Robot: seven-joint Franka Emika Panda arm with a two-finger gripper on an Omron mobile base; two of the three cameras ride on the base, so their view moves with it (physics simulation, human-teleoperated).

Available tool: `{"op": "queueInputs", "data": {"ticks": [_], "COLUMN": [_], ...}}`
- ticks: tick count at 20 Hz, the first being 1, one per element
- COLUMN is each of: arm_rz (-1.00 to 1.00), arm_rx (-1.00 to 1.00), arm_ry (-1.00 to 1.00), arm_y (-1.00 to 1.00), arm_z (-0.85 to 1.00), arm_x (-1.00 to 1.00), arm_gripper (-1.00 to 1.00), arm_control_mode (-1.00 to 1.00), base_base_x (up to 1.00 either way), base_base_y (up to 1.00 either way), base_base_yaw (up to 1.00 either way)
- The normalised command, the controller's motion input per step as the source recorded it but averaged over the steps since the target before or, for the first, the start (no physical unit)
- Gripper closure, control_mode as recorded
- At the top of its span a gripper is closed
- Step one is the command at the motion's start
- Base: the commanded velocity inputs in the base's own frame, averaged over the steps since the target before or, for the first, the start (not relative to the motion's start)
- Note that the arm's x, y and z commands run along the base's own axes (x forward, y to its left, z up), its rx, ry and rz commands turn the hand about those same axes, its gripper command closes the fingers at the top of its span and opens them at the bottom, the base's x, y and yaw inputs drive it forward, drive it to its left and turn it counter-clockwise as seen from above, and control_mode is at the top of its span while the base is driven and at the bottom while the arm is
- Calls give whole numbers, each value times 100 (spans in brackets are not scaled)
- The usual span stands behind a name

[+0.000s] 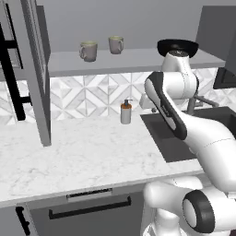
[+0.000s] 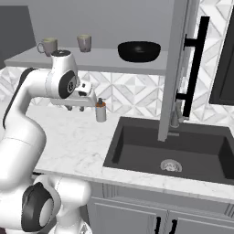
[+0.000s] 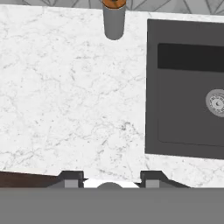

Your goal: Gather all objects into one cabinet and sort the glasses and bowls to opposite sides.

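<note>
Hand view: veined white marble counter [image 3: 65,96], matte rectangular sink [image 3: 188,87].

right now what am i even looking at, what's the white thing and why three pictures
The white thing is a robot arm in a simulated kitchen. Two cameras sit behind it, left and right; the third rides on its hand, looking down at the marble counter and dark sink. Its gripper is open and holds nothing. On the open cabinet's shelf stand two cups and a black bowl. A soap bottle stands on the counter.
</note>
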Motion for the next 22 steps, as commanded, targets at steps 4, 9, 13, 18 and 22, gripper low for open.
{"op": "queueInputs", "data": {"ticks": [4,9,13,18,22], "arm_rz": [0,0,0,0,0], "arm_rx": [0,0,0,0,0], "arm_ry": [0,0,0,0,0], "arm_y": [0,0,0,0,0], "arm_z": [0,0,0,0,0], "arm_x": [0,0,0,0,0], "arm_gripper": [-100,-100,-100,-100,-100], "arm_control_mode": [100,100,100,100,100], "base_base_x": [-13,-85,-21,2,0], "base_base_y": [1,2,27,44,44], "base_base_yaw": [6,28,43,79,87]}}
